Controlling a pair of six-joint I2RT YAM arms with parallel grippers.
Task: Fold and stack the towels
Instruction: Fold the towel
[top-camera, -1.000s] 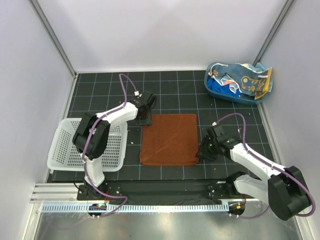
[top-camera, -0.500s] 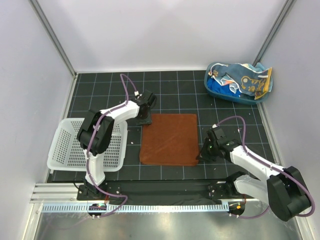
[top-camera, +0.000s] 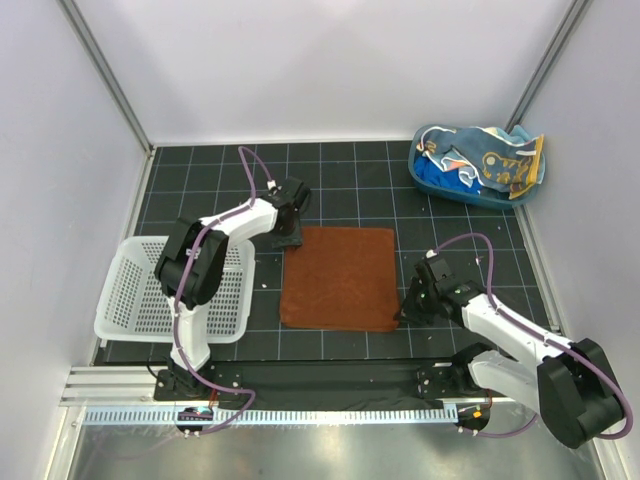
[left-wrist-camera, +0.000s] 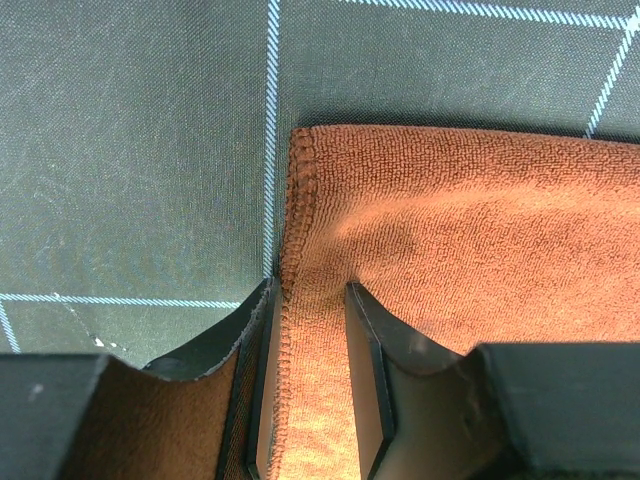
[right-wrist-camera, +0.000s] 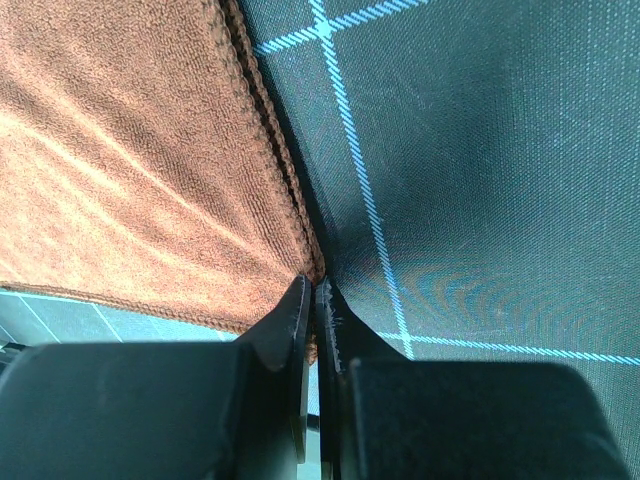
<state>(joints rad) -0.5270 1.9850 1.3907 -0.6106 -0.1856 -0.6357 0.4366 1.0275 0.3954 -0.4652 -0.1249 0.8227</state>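
Observation:
A rust-brown towel (top-camera: 338, 278) lies flat on the black gridded mat, two layers showing along its right edge (right-wrist-camera: 130, 160). My left gripper (top-camera: 290, 238) is at its far left corner. In the left wrist view the jaws (left-wrist-camera: 310, 290) straddle the hemmed left edge, and the towel (left-wrist-camera: 480, 220) lies flat between them. At the near right corner my right gripper (top-camera: 402, 315) has its jaws (right-wrist-camera: 312, 282) pressed almost together on the tip of the towel. More towels (top-camera: 495, 160), light blue with orange spots, are heaped in the tub at the back right.
A blue plastic tub (top-camera: 425, 178) stands at the far right corner of the mat. A white mesh basket (top-camera: 130, 300) sits at the left, beside the left arm. White walls and metal posts close in the mat on three sides.
My right gripper has closed on the towel's near right corner and shifted slightly nearer. The left gripper has stayed at the far left corner.

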